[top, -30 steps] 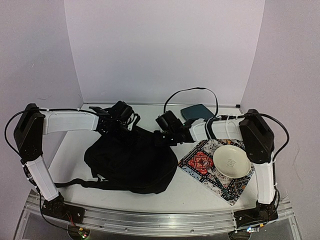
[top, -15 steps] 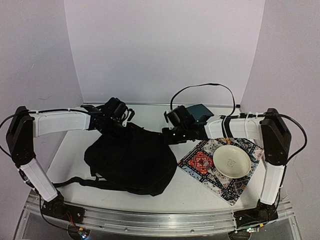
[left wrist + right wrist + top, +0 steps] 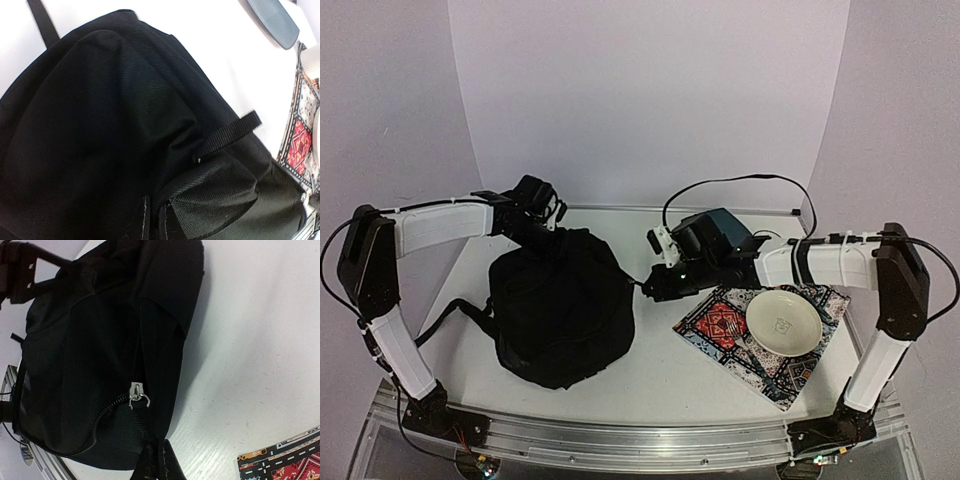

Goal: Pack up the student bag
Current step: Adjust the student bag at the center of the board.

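Observation:
The student bag (image 3: 560, 305) is a big black backpack standing bunched on the left half of the table. My left gripper (image 3: 544, 234) is shut on fabric at the bag's far top edge; in the left wrist view its fingertips (image 3: 144, 220) pinch black cloth (image 3: 100, 125) below a loose webbing loop (image 3: 230, 132). My right gripper (image 3: 654, 286) is at the bag's right side. In the right wrist view it (image 3: 156, 460) is shut on the black pull tab hanging from the silver zipper slider (image 3: 136, 393). The zipper looks partly open behind the slider.
A patterned cloth (image 3: 740, 345) lies at the right with a white bowl (image 3: 784, 322) on it. A flat teal pouch (image 3: 718, 222) lies at the back behind my right arm. A shoulder strap (image 3: 460, 308) trails off the bag's left side.
The bag has been drawn up from a flat sprawl into a rounder, upright heap further left. My left gripper has moved back and left; my right gripper has moved down while holding the zipper pull.

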Available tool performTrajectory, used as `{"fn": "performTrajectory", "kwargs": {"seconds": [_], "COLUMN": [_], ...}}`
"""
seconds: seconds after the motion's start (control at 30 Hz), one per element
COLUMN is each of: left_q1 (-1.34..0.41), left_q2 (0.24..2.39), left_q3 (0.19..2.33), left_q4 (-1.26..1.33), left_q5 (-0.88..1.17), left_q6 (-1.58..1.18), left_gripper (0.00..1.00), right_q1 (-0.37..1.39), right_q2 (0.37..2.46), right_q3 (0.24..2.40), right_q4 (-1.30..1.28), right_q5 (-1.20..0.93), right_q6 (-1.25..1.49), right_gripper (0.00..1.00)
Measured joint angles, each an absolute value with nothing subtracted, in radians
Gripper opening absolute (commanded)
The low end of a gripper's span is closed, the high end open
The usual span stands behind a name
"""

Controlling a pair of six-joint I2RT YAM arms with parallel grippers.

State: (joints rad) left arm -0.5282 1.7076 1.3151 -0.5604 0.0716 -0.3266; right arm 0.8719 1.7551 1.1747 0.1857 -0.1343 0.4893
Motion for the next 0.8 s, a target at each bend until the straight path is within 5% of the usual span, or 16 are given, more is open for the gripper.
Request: {"fn": "performTrajectory", "kwargs": {"seconds": [0.5,0.57,0.8], "left_q1": [-0.488,-0.491,-0.508], "left_q2": [1.964,1.986,1.985], "left_q3": [1.562,1.582,1.572], "left_q4": [-0.541,-0.54,-0.48], "left_q5": [0.155,0.167,0.137], "left_q6": [-0.347,-0.337,-0.281], "left_gripper": [0.02,0.08,0.41], "right_q1": [0.992,1.005,1.027], "right_q2": [1.895,1.908,1.893], "right_q3": [1.352,1.355,1.32], "right_q4": [0.205,0.212,0.204], "right_q5": [-0.236,-0.231,-0.227], "right_q6": [0.488,0.493,0.508], "right_gripper": [0.0,0.01,0.33]}}
